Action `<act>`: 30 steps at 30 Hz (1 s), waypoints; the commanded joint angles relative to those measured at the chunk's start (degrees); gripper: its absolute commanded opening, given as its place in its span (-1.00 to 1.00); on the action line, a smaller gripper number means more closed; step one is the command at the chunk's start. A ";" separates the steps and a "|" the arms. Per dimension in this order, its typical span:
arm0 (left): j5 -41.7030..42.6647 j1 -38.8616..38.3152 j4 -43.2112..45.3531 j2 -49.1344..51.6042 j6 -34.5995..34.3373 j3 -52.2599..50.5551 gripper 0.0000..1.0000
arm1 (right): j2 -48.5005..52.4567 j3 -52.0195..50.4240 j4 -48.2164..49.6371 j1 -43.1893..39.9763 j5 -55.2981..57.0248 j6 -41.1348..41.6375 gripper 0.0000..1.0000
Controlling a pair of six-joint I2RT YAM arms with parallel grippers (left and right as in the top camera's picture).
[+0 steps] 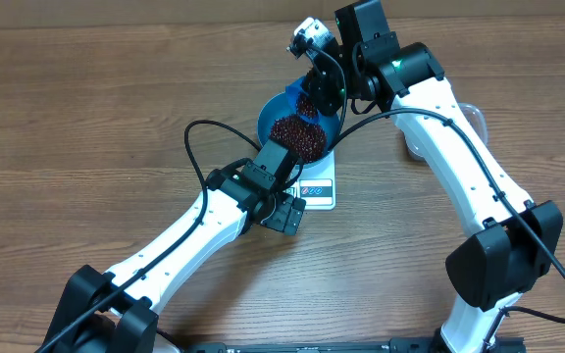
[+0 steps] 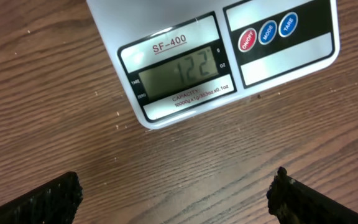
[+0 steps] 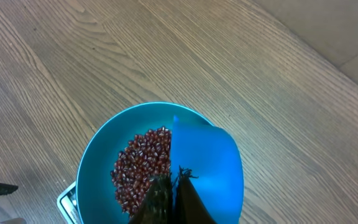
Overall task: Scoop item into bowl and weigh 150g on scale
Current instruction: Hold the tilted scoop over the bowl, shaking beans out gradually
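**Beans in the bowl, scale showing 122, short of the target**

The beans (image 3: 143, 165) lie in a loose heap on the left side of the blue bowl (image 3: 95, 171), low in the right wrist view, and the bowl sits on the scale (image 2: 142, 15). Its display (image 2: 179, 71), in the upper middle of the left wrist view, reads 122. The right hand (image 3: 174, 199) is clamped narrow on the blue scoop (image 3: 207, 165), tipped over the bowl's right half; whether any beans are left in it I cannot tell. The left hand (image 2: 176, 186) is spread wide and empty above the tabletop (image 2: 42, 93), just below the display. The risk from here: one full scoop could overshoot, and a scoop leaning on the rim would skew the reading or push the bowl off the scale. The clear tub (image 1: 471, 116), upper right of the overhead view, is mostly hidden by the arm, its contents unseen.
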 commanded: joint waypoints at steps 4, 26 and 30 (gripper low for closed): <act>-0.72 -0.39 0.15 -0.39 1.14 -0.26 0.99 | -2.64 1.64 -1.18 1.03 -0.46 -0.28 -0.93; -0.72 -0.39 0.15 -0.39 1.14 -0.26 0.99 | -2.62 1.64 -0.37 1.07 1.70 -1.44 -0.93; -0.72 -0.39 0.15 -0.42 1.14 -0.26 0.99 | -2.62 1.64 -0.15 1.07 2.08 -1.51 -0.93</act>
